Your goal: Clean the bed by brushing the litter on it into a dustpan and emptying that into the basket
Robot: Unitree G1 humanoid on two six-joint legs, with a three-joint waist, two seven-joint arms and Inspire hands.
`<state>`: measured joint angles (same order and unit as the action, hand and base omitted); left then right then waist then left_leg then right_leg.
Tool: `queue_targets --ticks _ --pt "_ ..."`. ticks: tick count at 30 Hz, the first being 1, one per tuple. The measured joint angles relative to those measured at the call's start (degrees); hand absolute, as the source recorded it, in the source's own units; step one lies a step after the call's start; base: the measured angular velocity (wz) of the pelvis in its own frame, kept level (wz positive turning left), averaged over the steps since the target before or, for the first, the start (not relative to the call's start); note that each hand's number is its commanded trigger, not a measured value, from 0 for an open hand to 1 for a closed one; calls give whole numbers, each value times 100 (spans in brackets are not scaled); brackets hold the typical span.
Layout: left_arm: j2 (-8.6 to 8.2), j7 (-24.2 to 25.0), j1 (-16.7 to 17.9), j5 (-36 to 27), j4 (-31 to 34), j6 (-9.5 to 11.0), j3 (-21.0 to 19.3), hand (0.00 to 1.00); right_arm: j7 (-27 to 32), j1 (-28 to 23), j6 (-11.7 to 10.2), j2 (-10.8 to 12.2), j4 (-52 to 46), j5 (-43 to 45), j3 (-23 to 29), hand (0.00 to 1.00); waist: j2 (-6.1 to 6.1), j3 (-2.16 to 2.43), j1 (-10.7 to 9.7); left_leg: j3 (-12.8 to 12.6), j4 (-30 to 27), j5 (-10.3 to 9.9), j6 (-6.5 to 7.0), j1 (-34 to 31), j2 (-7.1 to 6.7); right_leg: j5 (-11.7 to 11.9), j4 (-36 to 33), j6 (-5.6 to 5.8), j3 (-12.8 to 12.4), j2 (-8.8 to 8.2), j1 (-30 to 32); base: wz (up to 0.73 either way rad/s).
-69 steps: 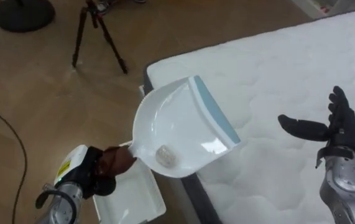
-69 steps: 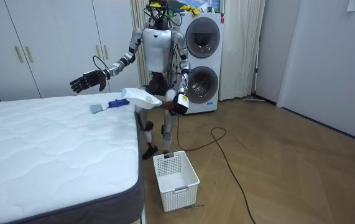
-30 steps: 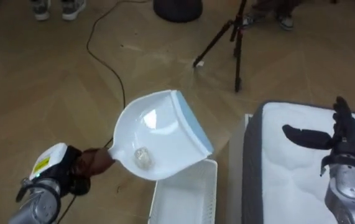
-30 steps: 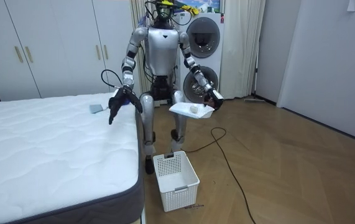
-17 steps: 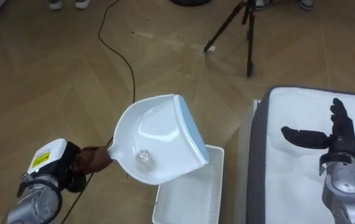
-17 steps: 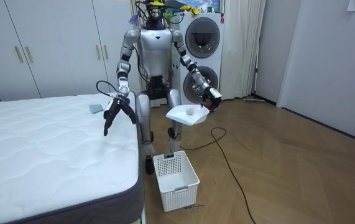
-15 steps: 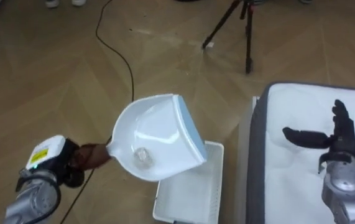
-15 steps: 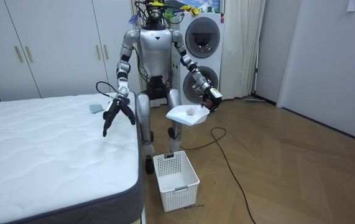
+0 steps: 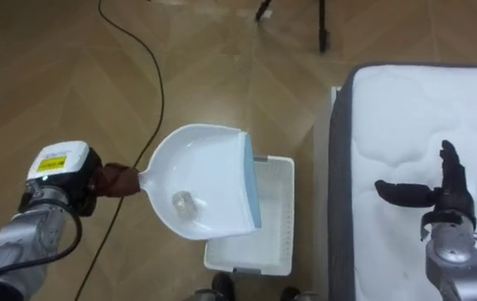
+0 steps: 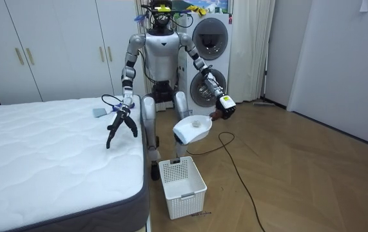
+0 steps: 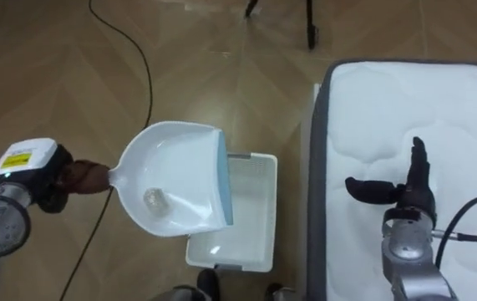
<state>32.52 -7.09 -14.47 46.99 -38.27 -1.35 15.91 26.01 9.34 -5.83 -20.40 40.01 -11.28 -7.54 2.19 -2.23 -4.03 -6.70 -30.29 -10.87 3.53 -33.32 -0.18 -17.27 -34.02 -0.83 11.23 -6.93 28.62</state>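
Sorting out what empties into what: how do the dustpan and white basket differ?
The dustpan is held in the air by the left hand; the basket stands on the floor. The dustpan is rounded with a blue lip; the basket is rectangular. The dustpan carries a small wad; the basket's visible part shows none. Both are white.

Stacked washing machines [image 10: 217,38]; white wardrobes [image 10: 42,51]; tripod legs [image 9: 322,29].
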Motion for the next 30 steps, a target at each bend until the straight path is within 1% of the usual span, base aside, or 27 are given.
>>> queue_targets --ticks 1,4,7,9,11,12,19,21,23,26,30 --pt "30 0 -31 38 -1 -5 29 100 18 73 0 1 11 30 -18 0 18 -11 -39 -13 -26 -3 6 -48 0 0 -30 0 -6 -7 61 -4" --pt "61 -18 -119 224 -6 -21 92 100 31 156 0 1 15 96 -31 0 54 -33 -42 -101 -52 -11 18 -117 31 0 -76 0 -28 -10 158 -8" --pt "83 -28 -161 395 -4 -32 139 100 73 173 0 0 48 123 -31 0 105 -63 -46 -125 -34 -11 18 -124 36 0 -99 0 -47 -11 199 -6" --pt "114 -26 -228 491 -5 -85 248 100 73 178 0 0 78 124 -34 0 130 -69 -45 -131 -38 -11 17 -142 38 0 -125 0 -46 -17 227 0" --pt "215 -26 -328 595 -6 -78 428 100 73 187 1 -1 152 123 -100 0 142 -70 -53 -135 -37 -11 17 -157 45 0 -126 -1 -30 -20 239 0" --pt "235 -26 -352 632 -6 -76 460 100 72 187 1 -3 162 123 -131 0 144 -70 -52 -136 -37 -11 17 -159 45 0 -124 -1 -30 -20 241 0" --pt "239 -18 -415 1005 -62 -129 461 100 1 180 1 0 165 266 -254 0 193 -46 -66 -165 -44 -13 21 -153 46 0 -79 -2 -9 -36 242 0" --pt "239 -11 -432 1152 -106 -150 461 100 1 181 1 0 182 312 -254 0 211 -51 -60 -170 -52 -13 21 -150 51 3 -88 -5 -12 -36 244 0" --pt "239 31 -432 1396 -116 -236 461 100 2 149 18 4 194 556 -254 0 246 -48 -57 -198 -58 -13 21 -150 56 4 -161 -6 -24 -42 268 -5" --pt "243 71 -434 1501 -116 -324 461 100 6 155 20 11 193 732 -254 0 279 -40 -42 -264 -71 -12 24 -149 61 4 -258 -6 -11 -86 338 -9" --pt "243 151 -449 1522 -116 -333 461 100 32 141 19 11 188 736 -253 0 336 -39 -64 -283 -102 -13 26 -150 72 2 -284 -9 -1 -97 354 -2"
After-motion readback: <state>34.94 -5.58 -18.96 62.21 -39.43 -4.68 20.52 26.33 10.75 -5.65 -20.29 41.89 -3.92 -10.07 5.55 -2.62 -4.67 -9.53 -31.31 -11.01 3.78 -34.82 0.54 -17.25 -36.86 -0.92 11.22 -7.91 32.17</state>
